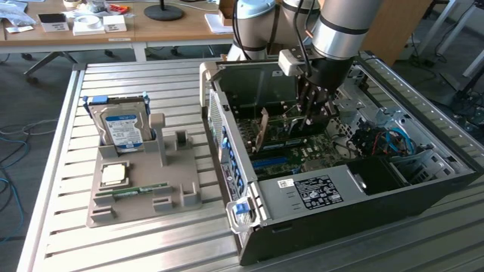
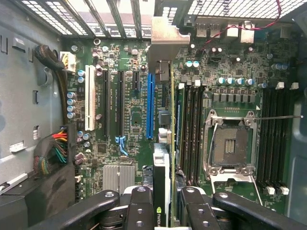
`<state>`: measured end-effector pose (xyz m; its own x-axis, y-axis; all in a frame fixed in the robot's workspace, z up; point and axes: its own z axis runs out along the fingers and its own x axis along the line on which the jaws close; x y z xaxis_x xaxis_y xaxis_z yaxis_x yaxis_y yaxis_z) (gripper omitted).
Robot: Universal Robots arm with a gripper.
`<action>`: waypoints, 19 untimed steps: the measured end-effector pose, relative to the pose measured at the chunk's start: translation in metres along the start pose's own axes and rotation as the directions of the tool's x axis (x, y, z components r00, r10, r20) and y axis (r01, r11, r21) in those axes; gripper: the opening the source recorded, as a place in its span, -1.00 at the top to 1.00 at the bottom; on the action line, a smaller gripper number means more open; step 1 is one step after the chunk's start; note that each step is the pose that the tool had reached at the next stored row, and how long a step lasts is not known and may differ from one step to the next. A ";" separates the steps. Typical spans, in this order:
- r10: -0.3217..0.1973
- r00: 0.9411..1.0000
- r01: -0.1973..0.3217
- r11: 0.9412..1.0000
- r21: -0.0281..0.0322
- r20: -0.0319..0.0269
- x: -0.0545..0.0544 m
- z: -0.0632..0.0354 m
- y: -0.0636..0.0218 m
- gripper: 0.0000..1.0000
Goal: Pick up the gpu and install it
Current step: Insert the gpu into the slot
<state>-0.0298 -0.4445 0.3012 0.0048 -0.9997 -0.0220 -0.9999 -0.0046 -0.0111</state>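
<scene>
The gpu (image 1: 266,129) stands on edge inside the open computer case (image 1: 332,192), its metal bracket end facing the exterior view's left. My gripper (image 1: 314,116) reaches down into the case and is shut on the card's upper edge. In the wrist view the gpu (image 2: 171,120) shows edge-on as a thin line between my fingers (image 2: 141,206), with its silver bracket (image 2: 165,40) toward the case's rear slots. It hangs over the motherboard (image 2: 134,120), just beside the blue slot (image 2: 150,105). Whether it touches a slot I cannot tell.
On the slatted table a grey holder (image 1: 170,170) carries a blue-labelled hard drive (image 1: 122,129), a processor chip (image 1: 113,173) and a green RAM stick (image 1: 140,190). Inside the case lie a CPU socket (image 2: 230,143), a cable bundle (image 2: 55,148) and a drive bay with blue cables (image 1: 393,141).
</scene>
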 end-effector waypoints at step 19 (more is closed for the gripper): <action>0.000 1.000 0.000 1.000 0.000 0.000 0.001 0.0010 0.0011 0.47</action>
<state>-0.0308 -0.4451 0.3002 0.0050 -0.9997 -0.0221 -0.9999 -0.0047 -0.0113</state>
